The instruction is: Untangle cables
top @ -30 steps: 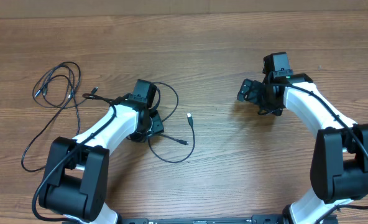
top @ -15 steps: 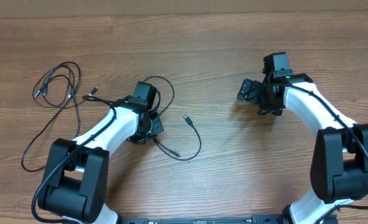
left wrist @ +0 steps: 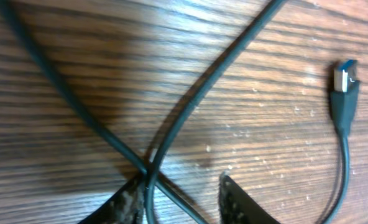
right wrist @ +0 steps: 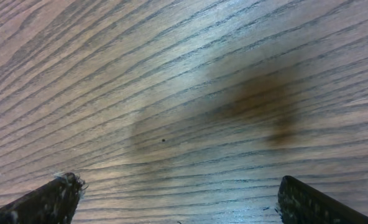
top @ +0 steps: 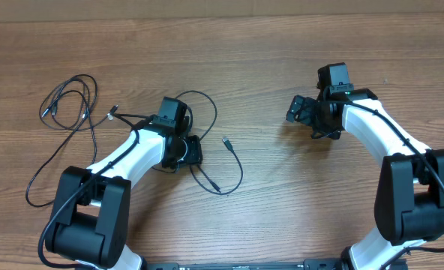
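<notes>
Shifted since a second ago: middle cable point(top: 235, 161), near the left tool point(left wrist: 181, 200), now partly open astride its crossing. Right tool point(right wrist: 184, 196) wide over bare worktop point(top: 267, 67). Other cables point(top: 72, 105) far left, tangled yet.

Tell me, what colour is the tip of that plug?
Silver with some blue inside, on a black plug. The left wrist view shows it best.
</notes>
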Controlling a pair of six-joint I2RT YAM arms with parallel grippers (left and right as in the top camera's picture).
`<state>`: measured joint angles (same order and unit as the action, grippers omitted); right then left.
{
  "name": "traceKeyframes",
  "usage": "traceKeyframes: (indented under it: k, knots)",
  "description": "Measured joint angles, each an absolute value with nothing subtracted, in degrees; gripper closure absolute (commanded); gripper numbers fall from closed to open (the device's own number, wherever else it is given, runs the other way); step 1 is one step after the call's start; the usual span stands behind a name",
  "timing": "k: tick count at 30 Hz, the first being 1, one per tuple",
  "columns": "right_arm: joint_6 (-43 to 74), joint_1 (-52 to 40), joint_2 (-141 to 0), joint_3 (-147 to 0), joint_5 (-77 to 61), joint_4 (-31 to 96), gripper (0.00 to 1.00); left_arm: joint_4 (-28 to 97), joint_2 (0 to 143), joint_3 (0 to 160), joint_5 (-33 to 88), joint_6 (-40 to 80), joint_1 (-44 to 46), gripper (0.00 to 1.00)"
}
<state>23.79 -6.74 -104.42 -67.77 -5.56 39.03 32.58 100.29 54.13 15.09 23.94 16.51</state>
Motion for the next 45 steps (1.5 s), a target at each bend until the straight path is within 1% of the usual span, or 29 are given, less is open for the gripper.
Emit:
traceKeyframes:
  k: [2, 5, 8, 14, 16, 17, 21, 23, 27, 29, 31, 32, 33, 34, 36, 41, 45]
  knots:
    - [23.8, -6.7, -104.4, -67.8, -5.6, 39.0, 0.00, 33.3, 100.3, 54.1, 16.0, 23.9, 16.5, 0.56]
    - [23.8, -6.7, -104.4, -67.8, -5.6, 39.0, 0.00, 35.5, 100.3, 54.2, 17.4, 25.4, 16.7, 0.42]
    - [23.8, -6.7, -104.4, -67.8, -5.6, 39.0, 0.00, 37.1, 99.9, 54.3, 17.9, 28.0, 18.0, 0.34]
    - [23.8, -6.7, -104.4, -67.8, -5.6, 39.0, 0.00, 37.3, 99.6, 54.4, 15.2, 37.7, 22.7, 0.34]
    - [23.8, -6.7, -104.4, -67.8, -5.6, 39.0, 0.00, 37.3, 99.5, 54.4, 13.6, 41.4, 24.8, 0.28]
    - [23.8, -6.7, -104.4, -67.8, -5.6, 39.0, 0.00, 37.3, 99.5, 54.4, 12.9, 43.3, 26.0, 0.28]
    - [23.8, -6.7, -104.4, -67.8, -5.6, 39.0, 0.00, 36.7, 99.4, 54.4, 11.1, 49.4, 30.0, 0.45]
    - [23.8, -6.7, -104.4, -67.8, -5.6, 39.1, 0.00, 36.4, 99.4, 54.4, 10.6, 51.8, 32.0, 0.51]
    - [23.8, -6.7, -104.4, -67.8, -5.6, 39.0, 0.00, 36.4, 99.5, 54.3, 8.5, 56.3, 35.6, 0.55]
    - [23.8, -6.7, -104.4, -67.8, -5.6, 39.0, 0.00, 36.4, 99.5, 54.3, 7.7, 58.4, 36.6, 0.61]
    - [23.8, -6.7, -104.4, -67.8, -5.6, 39.0, 0.00, 36.4, 99.5, 54.3, 7.3, 60.6, 37.1, 0.71]
    - [23.8, -6.7, -104.4, -67.8, -5.6, 39.0, 0.00, 36.4, 99.5, 54.2, 7.1, 61.7, 37.1, 0.78]
    - [23.8, -6.7, -104.4, -67.8, -5.6, 39.0, 0.00, 36.4, 99.5, 54.2, 7.0, 62.5, 37.1, 0.82]
    - [23.8, -6.7, -104.4, -67.8, -5.6, 39.0, 0.00, 36.4, 99.6, 54.0, 6.8, 63.4, 37.1, 0.89]
    - [23.8, -6.7, -104.4, -67.8, -5.6, 39.0, 0.00, 36.4, 99.6, 54.0, 6.5, 64.6, 37.1, 0.96]
    - [23.8, -6.7, -104.4, -67.8, -5.6, 39.0, 0.00, 36.0, 99.6, 54.0, 5.9, 65.2, 37.2, 0.96]
    - [23.8, -6.7, -104.4, -67.8, -5.6, 39.0, 0.00, 35.8, 99.6, 54.0, 5.5, 63.1, 37.1, 0.95]
